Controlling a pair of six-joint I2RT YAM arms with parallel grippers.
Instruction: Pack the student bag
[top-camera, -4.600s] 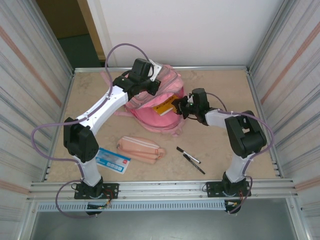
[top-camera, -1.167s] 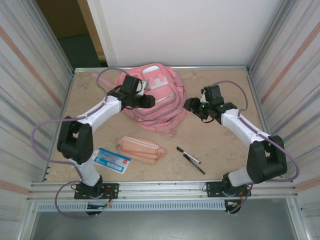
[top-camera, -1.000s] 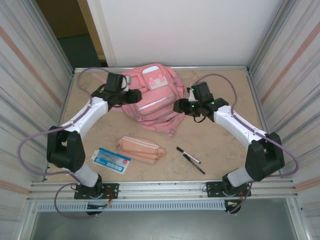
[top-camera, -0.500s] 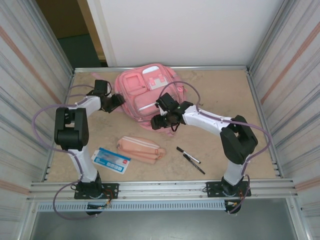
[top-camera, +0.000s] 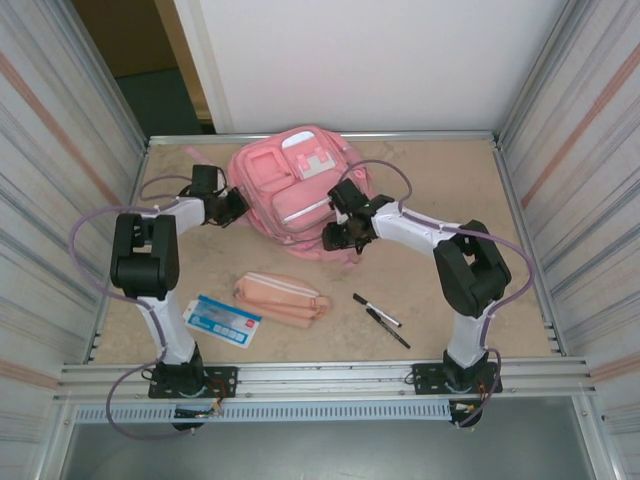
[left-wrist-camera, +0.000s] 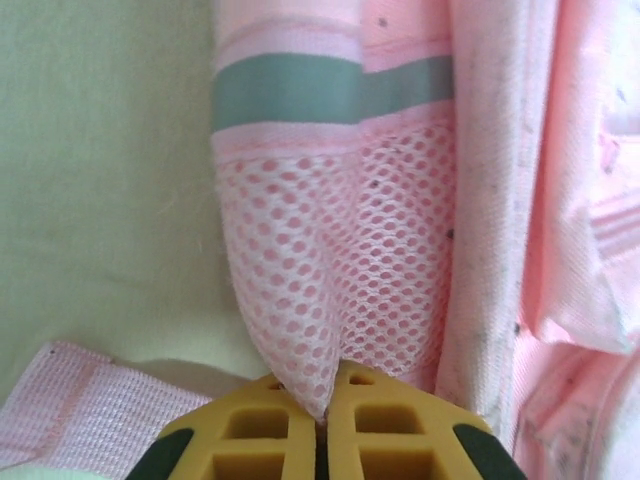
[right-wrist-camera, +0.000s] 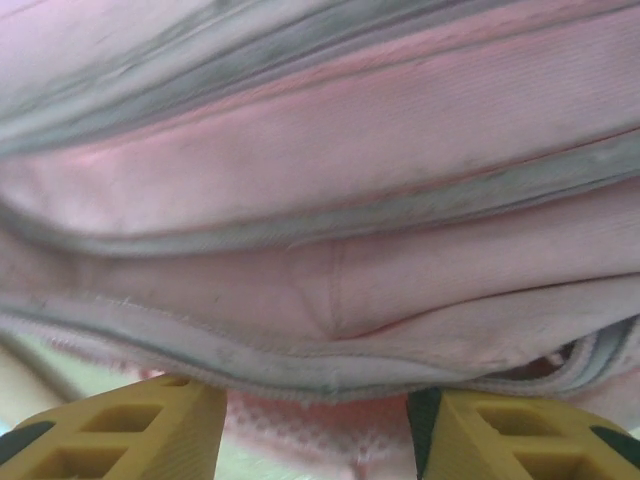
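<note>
At the far middle of the bench (top-camera: 450, 190), the student bag (top-camera: 295, 190) is lying front-up, the left tool (left-wrist-camera: 322, 400) pinching its mesh pocket (left-wrist-camera: 330, 300) and the right tool (right-wrist-camera: 315, 420) standing spread at its near seam, while the pencil pouch (top-camera: 280, 297), pens (top-camera: 380, 318) and blue-and-white card (top-camera: 222, 320) are lying unpacked.

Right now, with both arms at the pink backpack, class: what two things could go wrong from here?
1. The left end effector pinches only a thin fold of the mesh pocket on the student bag; a pull might tear it or slip off.
2. The right end effector stands open against the bag's lower seam; closing could catch loose fabric instead of a firm hold.
</note>
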